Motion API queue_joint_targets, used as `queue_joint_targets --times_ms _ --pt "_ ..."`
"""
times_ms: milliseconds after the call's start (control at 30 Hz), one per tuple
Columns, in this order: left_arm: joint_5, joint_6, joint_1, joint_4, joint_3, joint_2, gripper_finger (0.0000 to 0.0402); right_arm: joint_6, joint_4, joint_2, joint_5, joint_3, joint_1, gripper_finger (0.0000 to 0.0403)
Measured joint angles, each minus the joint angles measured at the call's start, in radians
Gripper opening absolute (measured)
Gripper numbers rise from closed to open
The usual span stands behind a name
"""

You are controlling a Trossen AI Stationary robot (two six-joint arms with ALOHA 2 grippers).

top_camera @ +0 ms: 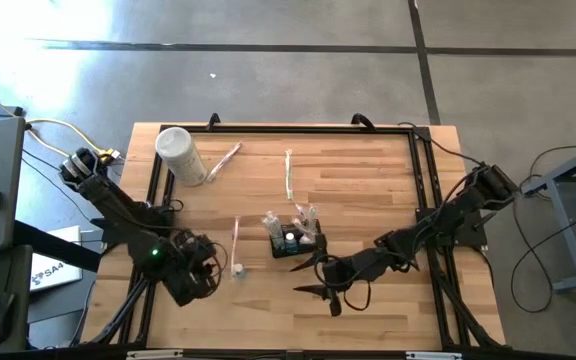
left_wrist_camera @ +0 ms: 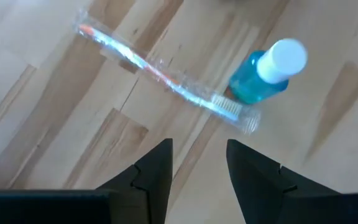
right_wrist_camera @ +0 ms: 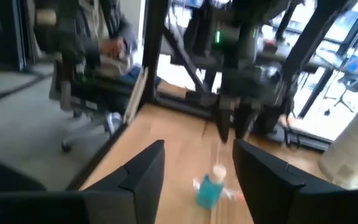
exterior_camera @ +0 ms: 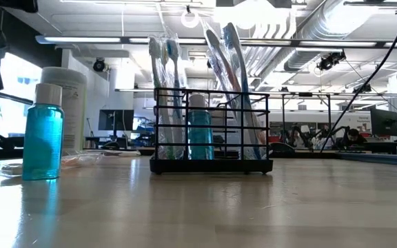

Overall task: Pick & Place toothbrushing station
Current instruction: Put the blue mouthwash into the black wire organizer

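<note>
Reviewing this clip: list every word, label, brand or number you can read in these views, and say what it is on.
"SAA": partial letters on a white sheet lying on the floor left of the table; a black bar crosses the sheet.
White canister: no print readable.
Blue bottle: no label visible.
Packaged toothbrushes in the black holder: any print too blurred to read.
Background monitors in the low view: too small to read.

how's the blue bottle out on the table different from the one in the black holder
The loose blue bottle stands alone on the bare wood near the left gripper; the other blue bottle sits inside the black holder, crowded by wrapped toothbrushes. A wrapped toothbrush lies flat beside the loose one; those in the holder stand upright. Both bottles are upright, blue, white-capped.
</note>
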Motion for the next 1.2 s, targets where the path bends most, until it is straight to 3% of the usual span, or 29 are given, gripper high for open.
queue_joint_targets --times_ms 200,433,733,1200 --pt "-0.117 -0.024 -0.05 0.03 0.001 0.006 0.0148 0.007 -0.016 0.05 -0.014 0.021 -0.033 0.0232" --pt "-0.128 0.033 -0.055 0.067 0.001 0.043 0.0148 0.008 -0.007 0.081 -0.034 0.039 -0.067 0.0274" --pt "-0.126 0.066 -0.054 0.106 0.001 0.136 0.0148 0.011 -0.03 0.081 -0.031 0.039 -0.066 0.0278" --pt "-0.128 0.193 -0.105 0.362 0.002 0.176 0.0148 0.009 -0.071 0.081 -0.03 0.039 -0.066 0.0278"
